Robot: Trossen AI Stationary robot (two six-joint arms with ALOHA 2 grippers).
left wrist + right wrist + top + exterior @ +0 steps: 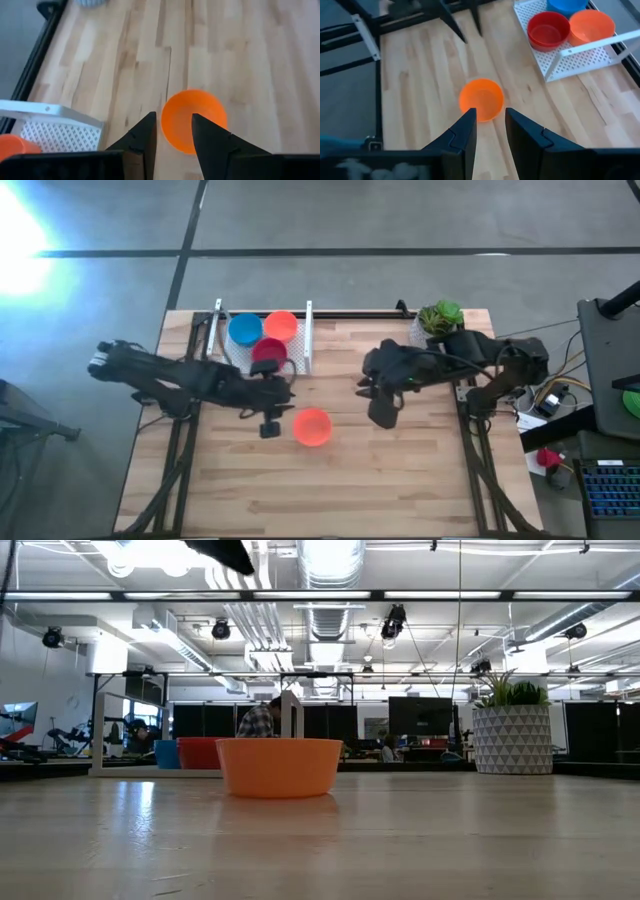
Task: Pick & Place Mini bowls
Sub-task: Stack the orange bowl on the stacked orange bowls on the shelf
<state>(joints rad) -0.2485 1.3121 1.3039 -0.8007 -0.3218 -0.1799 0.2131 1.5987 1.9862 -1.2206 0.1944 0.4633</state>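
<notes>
Pale wood-plank table [400, 480], open workshop hall behind it in the low view.

Left gripper [270, 423]: jaws released, parted, nothing between them. In the left wrist view the two dark fingers [142, 137] stand apart above the tabletop, with the rim of an orange mini bowl [192, 119] showing in the gap and beyond. No contact visible; from above the gripper sits just beside that bowl [313, 426].

Right gripper [384, 412]: jaws parted, holding nothing, hanging over the table right of the same bowl, near but apart.

Loose orange bowl: small, round, shallow, plain plastic, upright, mouth up, alone near the table's middle [279, 766].

White perforated tray [305, 345] at the far edge holds three more mini bowls, close together: blue [245, 330], orange [281, 326], red [269, 352].

White patterned plant pot [512, 739] with greenery stands at the far right corner.
</notes>
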